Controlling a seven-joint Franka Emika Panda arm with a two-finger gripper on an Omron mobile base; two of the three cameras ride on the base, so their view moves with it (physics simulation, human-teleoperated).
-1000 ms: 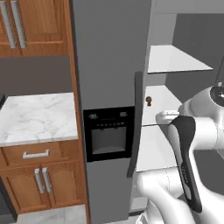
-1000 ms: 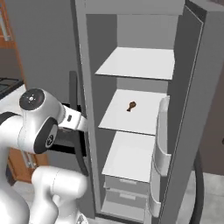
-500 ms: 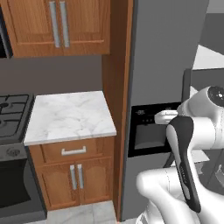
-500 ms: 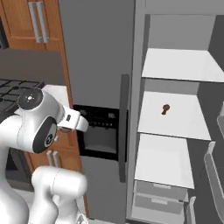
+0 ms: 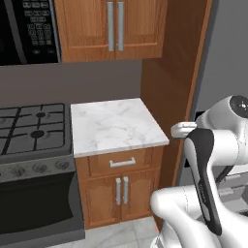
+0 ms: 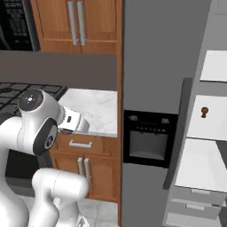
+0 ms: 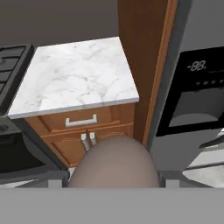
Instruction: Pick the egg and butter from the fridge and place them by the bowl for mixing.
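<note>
A grey-brown rounded egg [image 7: 114,164] swells up at the bottom of the hand view, and my gripper [image 7: 114,180] is shut on it, with only the grey fingertips [image 7: 57,177] peeking out beside it. The hand [image 6: 74,122] juts from the white arm at about counter height, left of the fridge [image 6: 164,66]. The fridge door carries a black dispenser panel [image 6: 148,142]; the white inner shelves [image 6: 208,128] show at the far right. Butter and bowl are out of view.
A white marble counter [image 5: 114,126] sits over wooden drawers and doors, between a gas stove [image 5: 29,131] and a tall wooden side panel [image 5: 169,72]. A microwave [image 5: 26,29] and upper cabinets [image 5: 114,26] hang above. A small brown stalked item [image 6: 204,111] stands on a fridge shelf.
The whole picture has slid right: the base has moved left, away from the open fridge, bringing counter and stove into view. The grip on the egg is unchanged.
</note>
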